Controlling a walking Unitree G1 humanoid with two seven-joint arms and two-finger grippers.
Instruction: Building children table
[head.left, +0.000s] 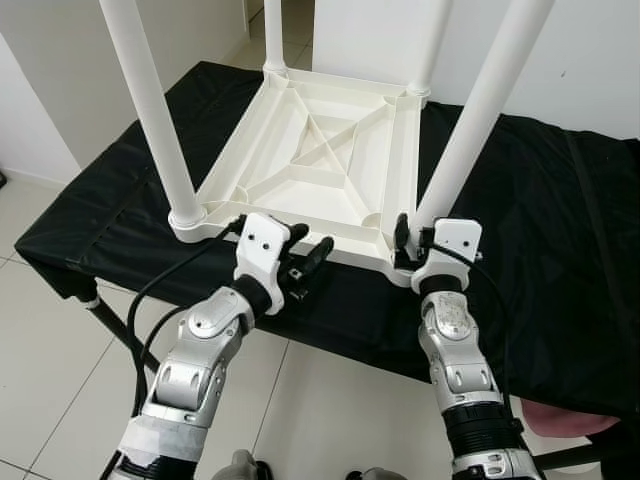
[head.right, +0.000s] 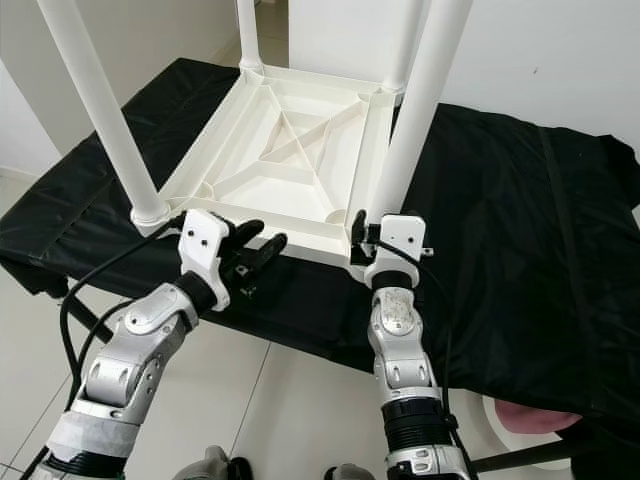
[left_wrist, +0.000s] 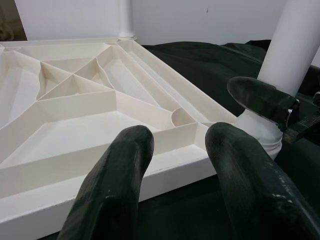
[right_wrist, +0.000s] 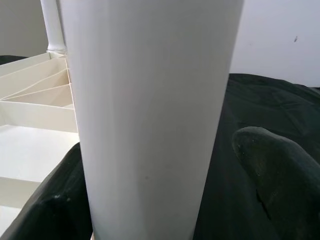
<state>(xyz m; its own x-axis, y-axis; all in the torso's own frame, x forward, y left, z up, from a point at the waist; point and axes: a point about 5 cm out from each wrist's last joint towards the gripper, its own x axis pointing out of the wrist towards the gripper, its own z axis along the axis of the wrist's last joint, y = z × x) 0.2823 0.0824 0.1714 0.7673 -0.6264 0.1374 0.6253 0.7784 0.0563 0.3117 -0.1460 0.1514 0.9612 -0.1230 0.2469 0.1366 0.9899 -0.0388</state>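
Note:
A white plastic children's table (head.left: 300, 180) lies upside down on a black cloth, its four white legs pointing up. The near left leg (head.left: 150, 110) and near right leg (head.left: 480, 110) rise at the front corners. My left gripper (head.left: 308, 248) is open just in front of the tabletop's near edge (left_wrist: 165, 170), with nothing between its fingers (left_wrist: 115, 185). My right gripper (head.left: 420, 232) straddles the base of the near right leg (right_wrist: 150, 120). One of its fingers (right_wrist: 280, 170) stands a little off the leg, with cloth showing in the gap.
The black-covered work table (head.left: 540, 200) stretches to the right and ends just ahead of my arms. Pale tiled floor (head.left: 40, 330) lies below and to the left. White walls stand close behind. A pink object (head.left: 565, 420) sits low at the right.

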